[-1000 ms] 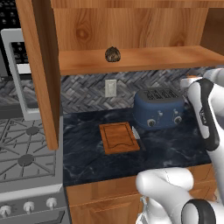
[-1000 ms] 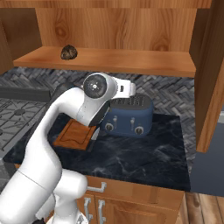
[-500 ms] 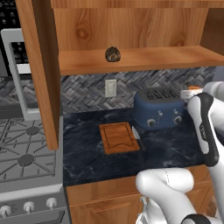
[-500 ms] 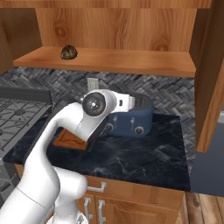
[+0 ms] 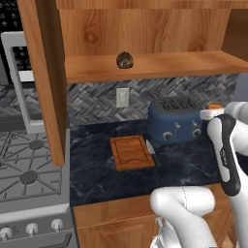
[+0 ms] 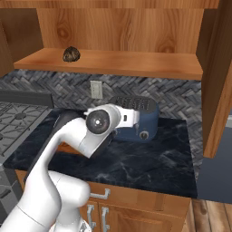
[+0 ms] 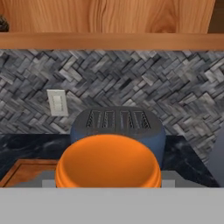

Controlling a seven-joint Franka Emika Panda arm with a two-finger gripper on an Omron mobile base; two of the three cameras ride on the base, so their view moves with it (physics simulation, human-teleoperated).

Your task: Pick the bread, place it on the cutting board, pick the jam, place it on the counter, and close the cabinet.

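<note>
The bread [image 5: 125,60] [image 6: 71,54] is a dark lump on the shelf of the open cabinet [image 5: 46,72]; its edge shows at the top left of the hand view [image 7: 3,24]. My gripper [image 5: 213,112] [image 7: 108,177] hangs in front of the blue toaster and is shut on the jam [image 5: 213,106] [image 7: 108,164], an orange jar held above the counter [image 5: 193,164] [image 6: 149,163]. The cutting board [image 5: 131,152] [image 7: 26,173] lies bare on the counter, left of the toaster and below and to the left of the gripper.
The blue toaster [image 5: 174,121] [image 6: 136,118] [image 7: 117,122] stands on the counter just behind the gripper. A gas stove [image 5: 29,169] adjoins the counter on the left. The cabinet's right door [image 6: 219,77] hangs open. A wall socket [image 5: 123,97] sits on the backsplash.
The arm has come down towards the counter with the jam in the gripper. The bread and the cutting board have not moved.
</note>
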